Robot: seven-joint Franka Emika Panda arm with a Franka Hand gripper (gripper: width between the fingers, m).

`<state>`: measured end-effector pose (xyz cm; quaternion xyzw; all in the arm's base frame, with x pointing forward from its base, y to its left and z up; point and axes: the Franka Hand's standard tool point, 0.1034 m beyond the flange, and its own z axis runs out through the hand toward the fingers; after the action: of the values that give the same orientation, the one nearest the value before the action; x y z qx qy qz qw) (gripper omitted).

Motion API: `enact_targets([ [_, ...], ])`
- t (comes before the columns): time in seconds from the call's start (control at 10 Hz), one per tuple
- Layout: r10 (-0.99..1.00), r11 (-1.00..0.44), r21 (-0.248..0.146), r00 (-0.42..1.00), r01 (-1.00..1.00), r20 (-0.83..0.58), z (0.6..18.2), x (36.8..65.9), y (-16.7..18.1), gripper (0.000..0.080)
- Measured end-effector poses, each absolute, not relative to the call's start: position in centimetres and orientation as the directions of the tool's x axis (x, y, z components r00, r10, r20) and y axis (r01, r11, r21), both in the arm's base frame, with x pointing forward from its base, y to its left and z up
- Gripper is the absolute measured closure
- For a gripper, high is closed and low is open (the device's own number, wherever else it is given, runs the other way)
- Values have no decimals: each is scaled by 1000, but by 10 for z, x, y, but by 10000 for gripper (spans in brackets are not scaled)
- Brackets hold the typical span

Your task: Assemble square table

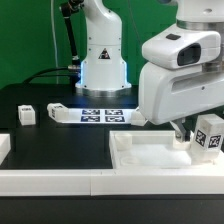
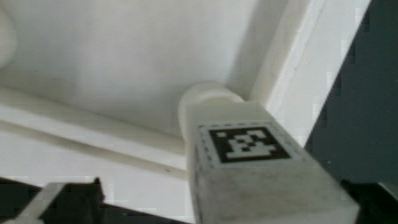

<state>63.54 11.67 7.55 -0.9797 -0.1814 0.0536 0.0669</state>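
The square table top is a white rimmed tray lying at the front right of the black table; the wrist view shows one inner corner of it. A white leg with a black-and-white tag stands upright in that corner. My gripper hangs right over this leg, open. In the wrist view the leg fills the space between the spread fingers, with a gap showing beside the dark finger, so the gripper holds nothing. Another small white leg lies at the exterior view's left.
The marker board lies flat behind the table top, in front of the robot base. Long white border rails run along the front and the exterior view's left edge.
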Motion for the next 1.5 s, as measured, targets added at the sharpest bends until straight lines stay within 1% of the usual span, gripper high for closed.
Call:
enact_targets([
  [0.3,357,-927,-153,930,342,-83,74,635,117,150],
  [0.4,345,-932,-152,935,330,-85,74,635,118,257],
  [0.5,348,-931,-152,934,333,-85,74,635,118,401],
  [0.6,347,-931,-152,934,332,-85,74,635,118,514],
  [0.9,126,-985,-129,985,111,-118,73,634,117,511],
  [1.1,-55,-992,-104,994,-66,-98,73,634,118,511],
  [1.3,-352,-931,-74,933,-358,-76,73,630,118,511],
  [1.5,-594,-793,-109,801,-599,-80,72,632,114,509],
])
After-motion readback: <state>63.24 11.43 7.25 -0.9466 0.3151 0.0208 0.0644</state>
